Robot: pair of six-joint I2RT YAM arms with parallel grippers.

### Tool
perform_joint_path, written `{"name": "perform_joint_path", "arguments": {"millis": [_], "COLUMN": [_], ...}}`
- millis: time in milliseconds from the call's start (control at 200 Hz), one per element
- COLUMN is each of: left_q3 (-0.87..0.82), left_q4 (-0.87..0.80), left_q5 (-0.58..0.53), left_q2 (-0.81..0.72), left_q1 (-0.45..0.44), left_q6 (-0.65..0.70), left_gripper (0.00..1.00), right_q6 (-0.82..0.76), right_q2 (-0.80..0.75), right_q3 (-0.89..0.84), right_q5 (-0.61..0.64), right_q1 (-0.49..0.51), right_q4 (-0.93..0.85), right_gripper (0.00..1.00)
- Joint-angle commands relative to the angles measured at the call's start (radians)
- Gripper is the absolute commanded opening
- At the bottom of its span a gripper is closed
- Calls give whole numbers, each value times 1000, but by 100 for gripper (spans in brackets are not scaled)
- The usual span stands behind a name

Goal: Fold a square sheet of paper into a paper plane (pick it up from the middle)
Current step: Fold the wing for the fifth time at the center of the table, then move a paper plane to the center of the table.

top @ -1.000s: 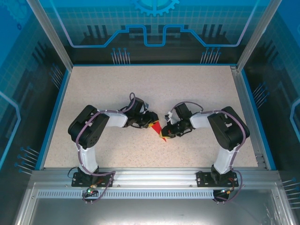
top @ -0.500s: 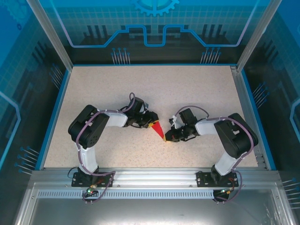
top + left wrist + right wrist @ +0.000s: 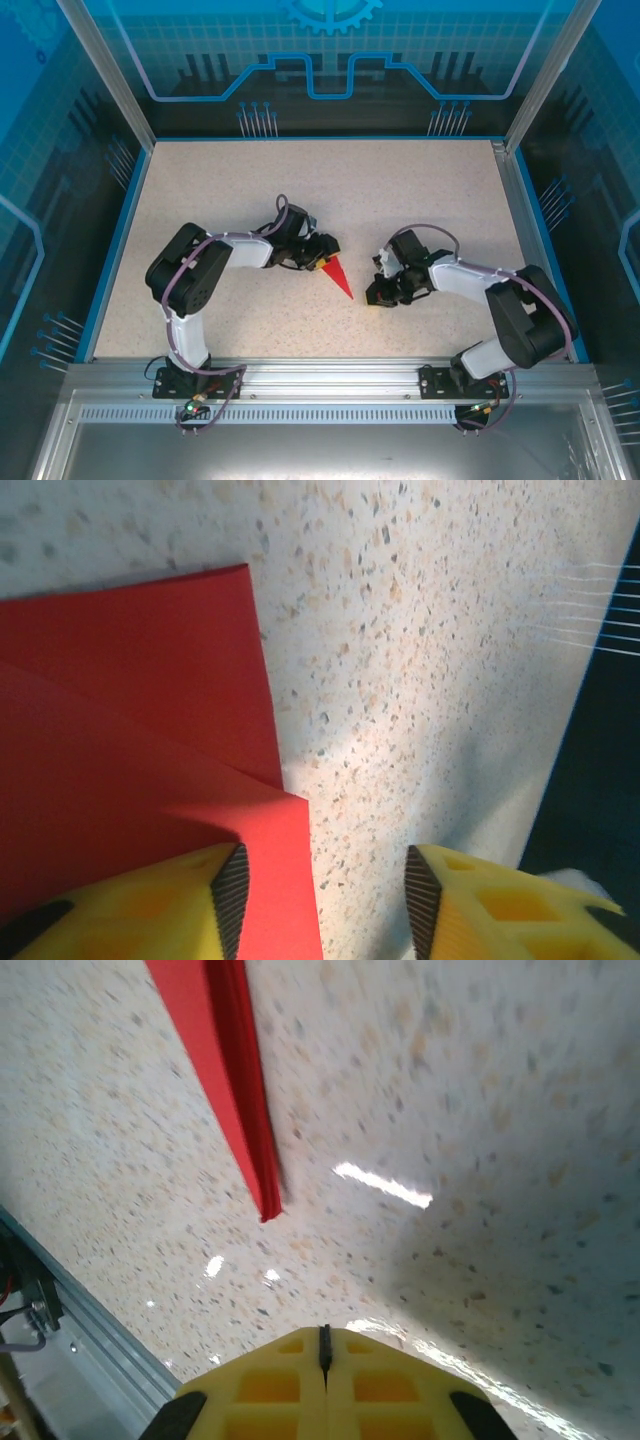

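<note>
Pincers first: the left pincer (image 3: 325,900) stands released, its yellow fingers (image 3: 150,910) apart with bare speckled counter (image 3: 430,680) showing in the gap. One finger sits over the wide end of the red paper plane (image 3: 120,760), whose folded layers overlap there. The right pincer (image 3: 323,1350) is clenched on nothing, low over the counter near the plane's pointed tip. From above, the plane (image 3: 338,276) lies flat between the two arms, wide end at the left pincer (image 3: 322,252), point aimed toward the near edge, the right pincer (image 3: 378,293) close by but apart
</note>
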Motion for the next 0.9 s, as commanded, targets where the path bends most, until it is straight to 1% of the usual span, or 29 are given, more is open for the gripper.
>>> {"name": "perform_joint_path", "arguments": {"millis": [0,40,90,155,200,240,320,420,550,710,820,895], "left_q3": [67,106,152,192,211,229,269,335,407,476,476,450], "left_q4": [-225,-315,-445,-564,-636,-680,-731,-776,-790,-853,-875,-878], "left_q5": [-122,-176,-265,-364,-412,-430,-433,-435,-398,-392,-390,-399], "left_q2": [-84,-115,-152,-182,-191,-185,-154,-84,11,90,98,78], "left_q1": [-6,-15,-29,-43,-50,-56,-76,-107,-109,-106,-103,-99], "left_q6": [56,70,75,60,29,4,-23,-43,-80,-95,-100,-103], "left_gripper": [62,65,72,76,79,81,81,82,82,82,77,69], "right_q6": [-26,-25,-19,-9,-4,-4,-6,-4,10,3,-1,-1], "right_q2": [-54,-73,-98,-128,-136,-135,-101,-33,14,62,111,145], "right_q3": [55,60,67,72,74,76,89,101,87,104,128,142], "right_q5": [80,103,141,196,225,239,244,152,58,17,-27,-77], "right_q1": [-18,-18,-18,-22,-25,-27,-43,-68,-78,-78,-79,-77], "right_q4": [-27,-7,20,57,80,101,117,160,233,249,256,271], "right_gripper": [10,15,21,30,36,39,40,39,39,39,39,38]}}
